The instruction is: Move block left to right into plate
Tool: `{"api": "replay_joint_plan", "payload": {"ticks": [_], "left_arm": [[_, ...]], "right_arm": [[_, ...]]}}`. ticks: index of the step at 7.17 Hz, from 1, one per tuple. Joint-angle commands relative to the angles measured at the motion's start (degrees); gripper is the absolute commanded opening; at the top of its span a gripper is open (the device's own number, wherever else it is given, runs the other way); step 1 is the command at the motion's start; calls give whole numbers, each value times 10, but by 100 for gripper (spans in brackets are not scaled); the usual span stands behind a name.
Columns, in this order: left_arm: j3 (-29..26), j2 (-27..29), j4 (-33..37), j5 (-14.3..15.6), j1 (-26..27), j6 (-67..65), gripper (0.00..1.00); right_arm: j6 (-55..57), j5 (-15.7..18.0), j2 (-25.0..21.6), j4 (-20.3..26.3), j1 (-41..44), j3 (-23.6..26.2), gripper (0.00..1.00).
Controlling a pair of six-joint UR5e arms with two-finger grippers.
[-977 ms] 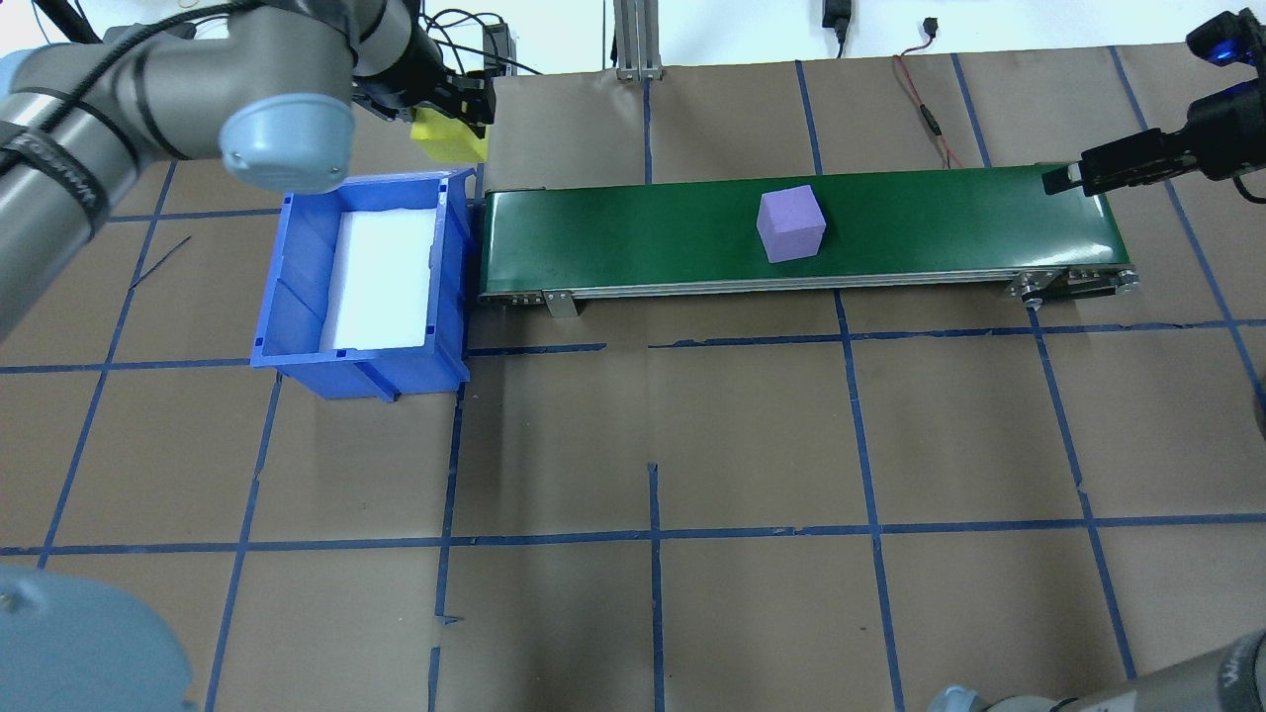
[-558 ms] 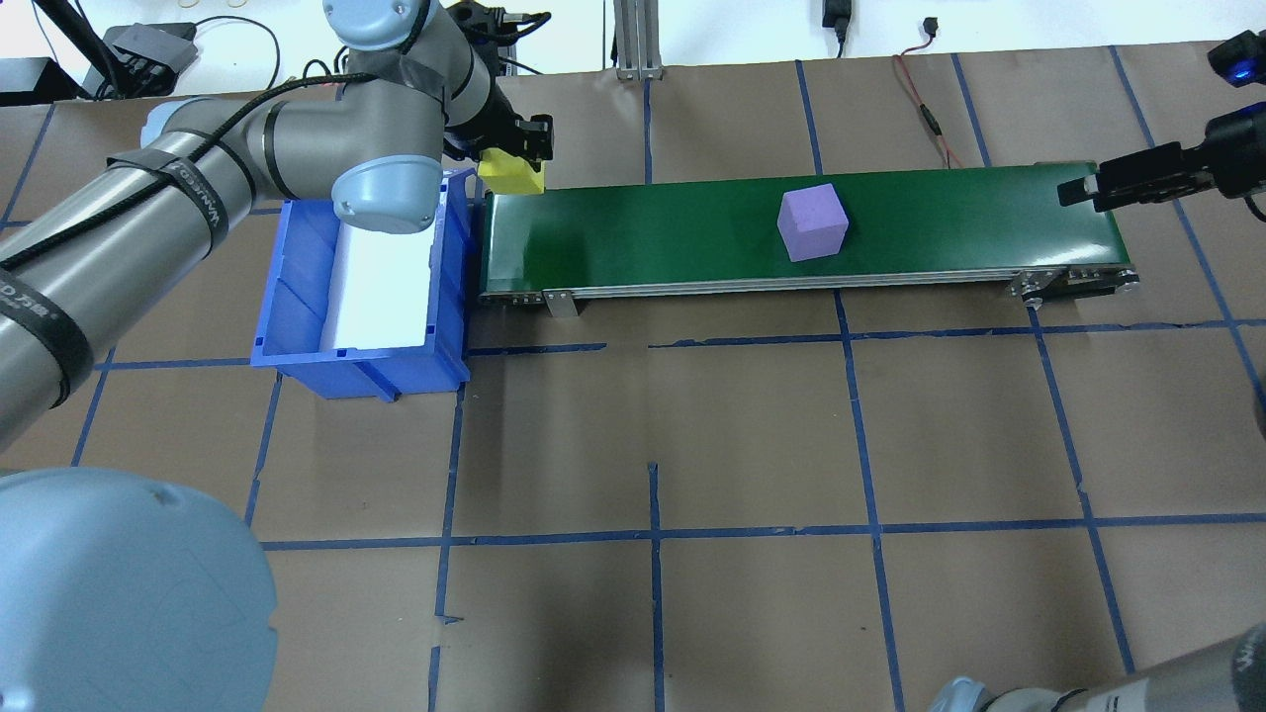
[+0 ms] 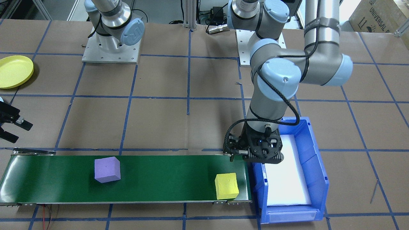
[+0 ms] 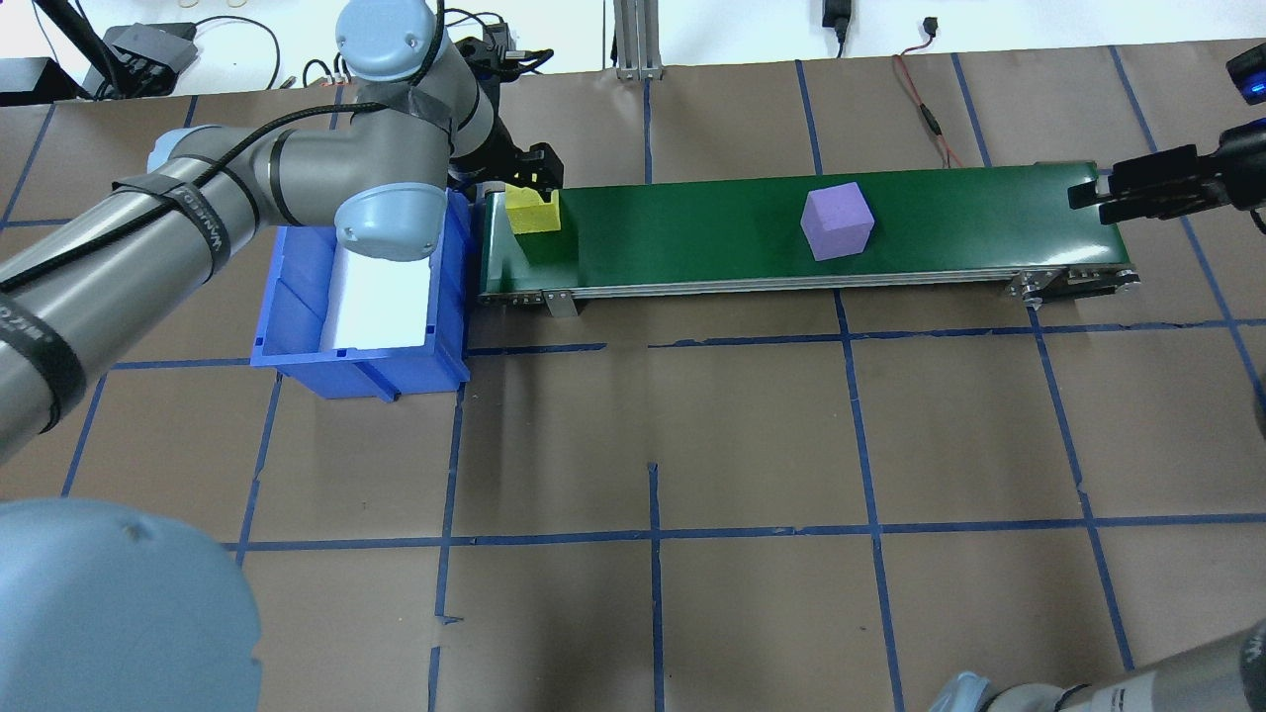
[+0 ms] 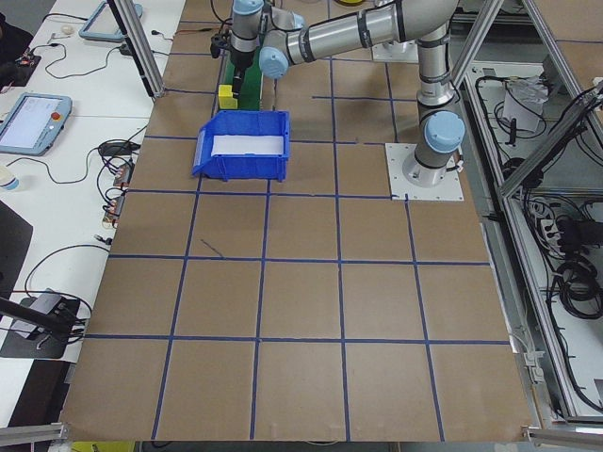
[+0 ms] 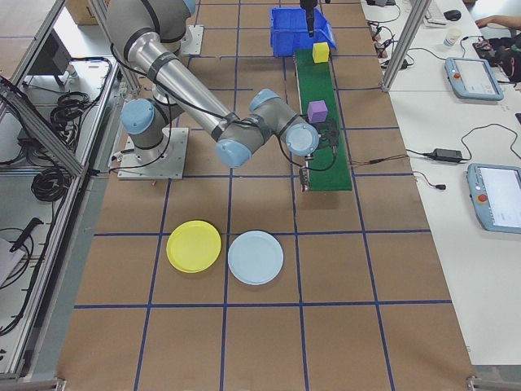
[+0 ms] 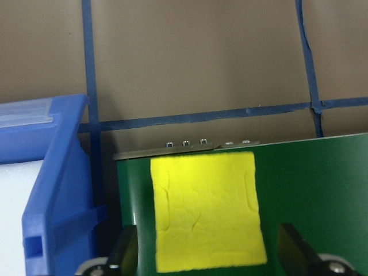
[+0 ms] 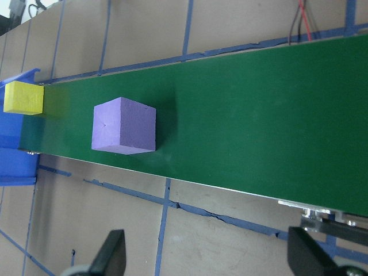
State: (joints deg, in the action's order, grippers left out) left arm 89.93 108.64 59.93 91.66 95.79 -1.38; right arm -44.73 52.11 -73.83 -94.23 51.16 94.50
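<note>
A yellow block (image 4: 533,211) rests on the left end of the green conveyor belt (image 4: 692,227), close to the blue bin. My left gripper (image 4: 521,178) hovers over it, open. In the left wrist view its fingers (image 7: 123,253) stand wide of the yellow block (image 7: 207,210) on both sides without touching it. A purple block (image 4: 837,222) sits further along the belt. At the belt's right end my right gripper (image 4: 1083,195) is open and holds nothing; in its wrist view the purple block (image 8: 123,133) is well ahead of it. The yellow plate (image 3: 14,71) lies on the table on the robot's right side.
A blue bin (image 4: 297,297) with a white liner stands against the belt's left end, under my left arm. A pale blue plate (image 6: 256,257) lies beside the yellow plate (image 6: 194,246). Cables run along the table's far edge.
My left gripper carried the yellow block from behind the bin onto the belt's left end and let it go. The purple block rode the belt to the right.
</note>
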Motion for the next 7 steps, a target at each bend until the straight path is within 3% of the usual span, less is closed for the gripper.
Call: {"api": "replay_joint_plan", "payload": {"ticks": [1,2,3,4,7], "left_arm": [[-5,-126,163,19,-25,1,100],[-6,-183,232,19,-38,2,100],[-6,-227,298,34,-46,2,100],[-7,-244,338,60,-50,3,100],[4,-238,357,56,-103,86,100]], "right_arm": [[210,33,29,-108,6,-8,100],[205,58,66,-113,10,-8,100],[206,76,73,-119,39,-15,100],[213,83,77,-119,64,-25,100],[193,90,76,-119,83,-27,100]]}}
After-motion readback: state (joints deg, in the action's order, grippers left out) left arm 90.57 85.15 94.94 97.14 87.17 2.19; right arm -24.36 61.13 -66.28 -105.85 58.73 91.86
